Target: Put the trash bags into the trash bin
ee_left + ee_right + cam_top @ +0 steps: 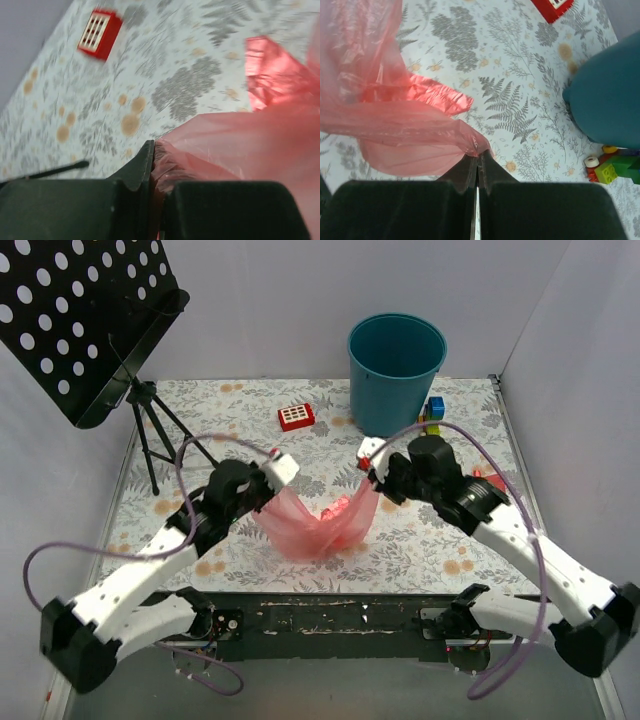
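A translucent red-pink trash bag (318,523) hangs stretched between my two grippers above the middle of the table. My left gripper (272,483) is shut on its left edge; the film (240,145) bunches between its jaws (154,150). My right gripper (372,472) is shut on its right edge, the film (395,120) pinched at the tips (479,155). The teal trash bin (396,360) stands upright at the back of the table, beyond the right gripper, and its side shows in the right wrist view (610,95).
A small red block with a white grid (296,417) lies left of the bin. Coloured toy blocks (432,412) sit at the bin's right. A black perforated music stand (85,320) on a tripod stands at the back left. White walls enclose the table.
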Robot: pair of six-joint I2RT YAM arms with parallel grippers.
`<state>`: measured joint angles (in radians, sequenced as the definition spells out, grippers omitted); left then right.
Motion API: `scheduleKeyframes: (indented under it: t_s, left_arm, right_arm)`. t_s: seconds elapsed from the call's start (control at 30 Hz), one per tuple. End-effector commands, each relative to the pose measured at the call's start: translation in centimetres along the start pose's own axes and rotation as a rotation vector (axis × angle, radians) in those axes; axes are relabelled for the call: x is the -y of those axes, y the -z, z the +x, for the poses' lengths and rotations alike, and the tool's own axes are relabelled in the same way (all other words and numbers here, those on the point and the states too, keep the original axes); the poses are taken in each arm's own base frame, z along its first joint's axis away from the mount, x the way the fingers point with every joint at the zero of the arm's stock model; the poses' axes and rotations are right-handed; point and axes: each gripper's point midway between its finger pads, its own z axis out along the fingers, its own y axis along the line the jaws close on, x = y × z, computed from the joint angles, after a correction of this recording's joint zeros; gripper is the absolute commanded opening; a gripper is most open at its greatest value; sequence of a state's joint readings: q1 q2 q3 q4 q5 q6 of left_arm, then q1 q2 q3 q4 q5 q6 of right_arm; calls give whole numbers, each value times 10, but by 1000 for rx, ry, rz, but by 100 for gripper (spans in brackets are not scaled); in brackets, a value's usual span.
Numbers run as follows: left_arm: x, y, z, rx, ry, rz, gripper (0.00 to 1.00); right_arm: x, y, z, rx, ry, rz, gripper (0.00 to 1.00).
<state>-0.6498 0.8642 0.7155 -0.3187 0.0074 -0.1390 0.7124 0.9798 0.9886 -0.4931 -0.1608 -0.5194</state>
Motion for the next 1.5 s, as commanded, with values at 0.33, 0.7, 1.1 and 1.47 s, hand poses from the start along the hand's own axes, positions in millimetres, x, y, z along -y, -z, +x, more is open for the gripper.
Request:
scheduleKeyframes:
  t_s: [0.33, 0.7, 1.1, 1.47]
  left_arm:
    - [-343, -34, -237, 291, 469, -921, 0]
    - [-289, 195, -435, 1298, -255, -1163, 0]
    - [64, 42, -47, 826, -833, -26, 0]
    - [15, 33, -47, 392, -224, 54, 0]
  right_arm:
    - [361, 32, -293, 648, -32, 914, 1]
    - [228, 284, -414, 1262, 736, 1495, 1]
    - [-81, 12, 63, 68, 362, -291, 1]
    - [8, 25, -11, 183, 126, 204, 1]
